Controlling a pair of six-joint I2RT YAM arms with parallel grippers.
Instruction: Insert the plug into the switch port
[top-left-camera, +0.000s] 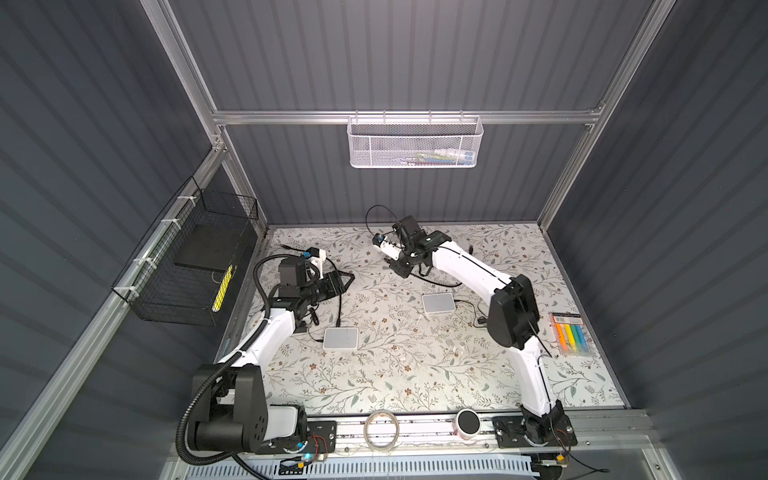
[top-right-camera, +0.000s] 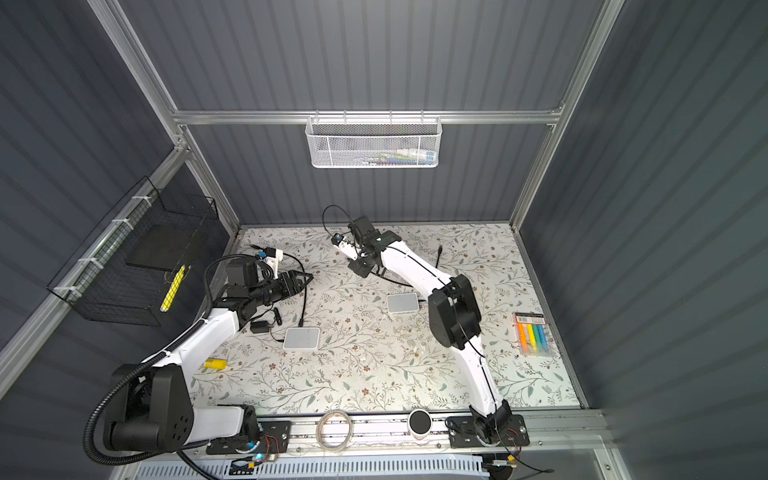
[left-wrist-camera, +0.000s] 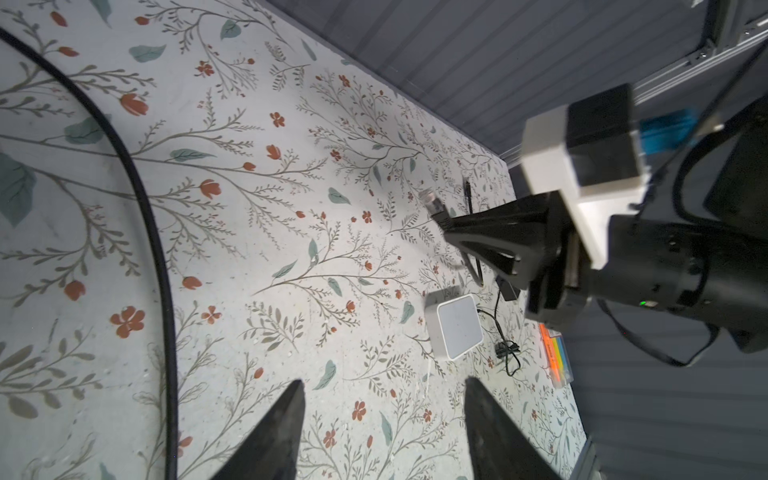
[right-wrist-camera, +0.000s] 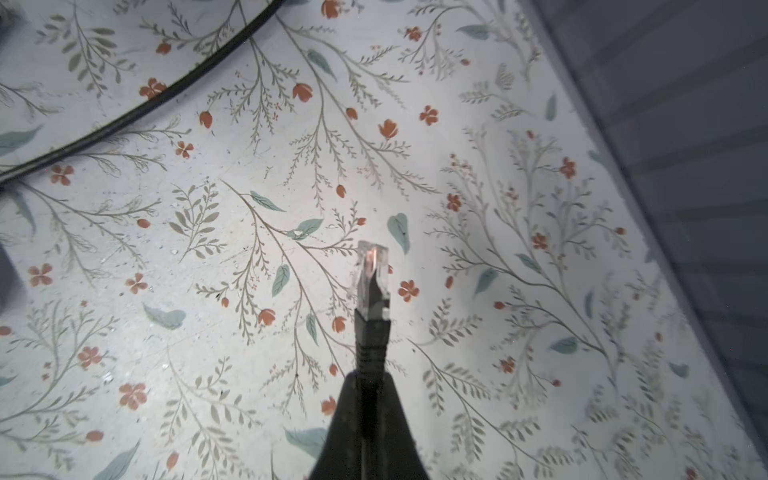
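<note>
While right gripper (right-wrist-camera: 370, 374) pinches plug (right-wrist-camera: 371, 274) by boot, we carry it through the air, away from switch (top-left-camera: 438, 302) port; left gripper (left-wrist-camera: 383, 382) spread, empty.

a floral mat (top-left-camera: 374, 374) covers the table inside grey ribbed walls. the left gripper (top-left-camera: 349, 280) hangs over the mat's left part, pointing toward the middle. the right gripper (top-left-camera: 395, 266) reaches toward the back, tilted down. one white switch (top-left-camera: 340, 337) lies flat near the left arm, and a second white switch (top-left-camera: 438, 302) lies just beside the right arm. a black cable (top-left-camera: 340, 303) runs past the first. a pack of coloured markers (top-left-camera: 571, 334) lies at the right edge. a white mesh basket (top-left-camera: 415, 141) hangs on the back wall, a black wire basket (top-left-camera: 187, 266) on the left wall.
</note>
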